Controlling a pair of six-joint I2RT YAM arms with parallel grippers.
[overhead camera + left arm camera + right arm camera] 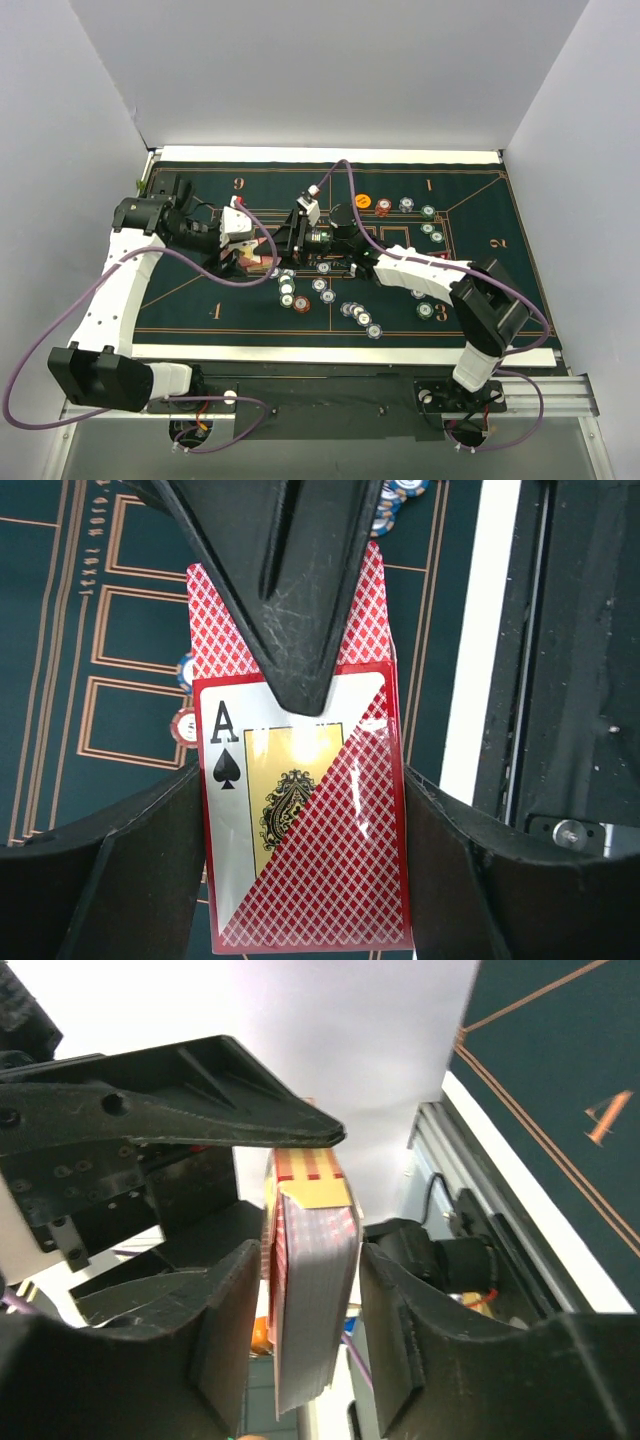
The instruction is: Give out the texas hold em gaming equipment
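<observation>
A red-backed deck of playing cards [262, 264] in its case, with an ace of spades on the face [300, 810], hangs above the left middle of the green felt mat [180, 300]. My left gripper [248, 258] [303, 780] is shut on its two long sides. My right gripper [285, 245] [310, 1260] is closed over its face and back; one of its fingers [290, 600] lies on the face. The right wrist view shows the deck [315, 1290] edge-on. Several poker chips [300, 304] [360, 317] lie below the deck, and an orange disc [363, 200] lies further back.
More chips lie at the right [428, 212] [425, 311] and near the orange disc [383, 206]. Two chips [186, 725] show beside the deck in the left wrist view. The mat's white front edge [485, 660] and the metal frame [530, 390] lie close by.
</observation>
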